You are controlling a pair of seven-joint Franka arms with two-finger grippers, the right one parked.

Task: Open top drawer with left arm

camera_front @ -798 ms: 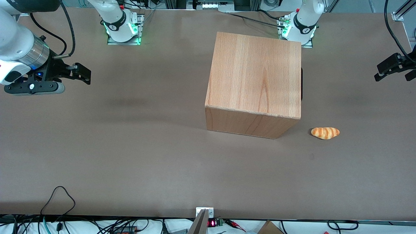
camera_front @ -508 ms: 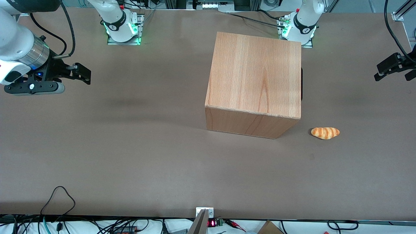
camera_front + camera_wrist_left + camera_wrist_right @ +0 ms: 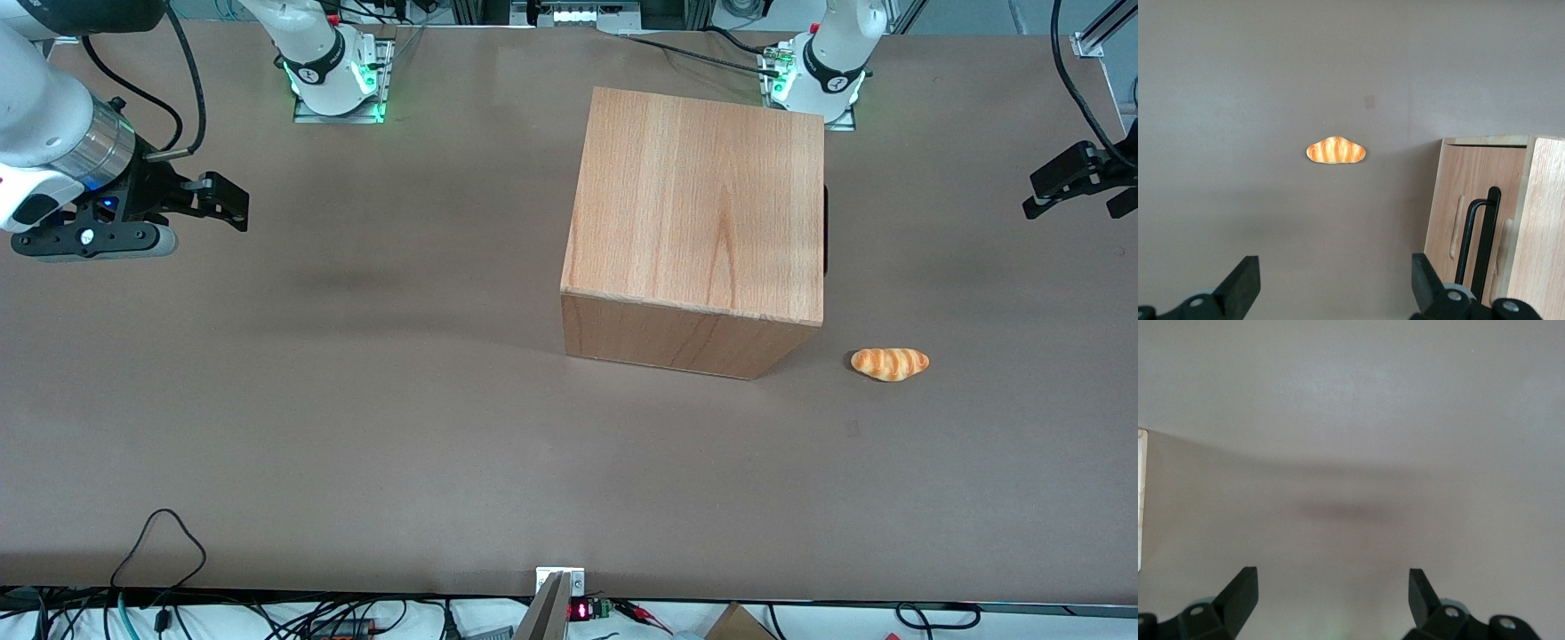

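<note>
The big wooden cabinet stands on the table, its front facing the working arm's end. In the front view only a black sliver of the handle shows past the cabinet's right edge, and no drawer sticks out. The left wrist view shows the cabinet's front with the top drawer's slim black bar handle. My left arm's gripper hangs above the table at the working arm's end, well apart from the cabinet's front. The gripper is open and empty.
A toy croissant lies on the brown table, nearer the front camera than the cabinet's front; it also shows in the left wrist view. The arm bases stand at the table's back edge.
The left gripper has shifted very slightly away from the front camera. Nothing else has moved.
</note>
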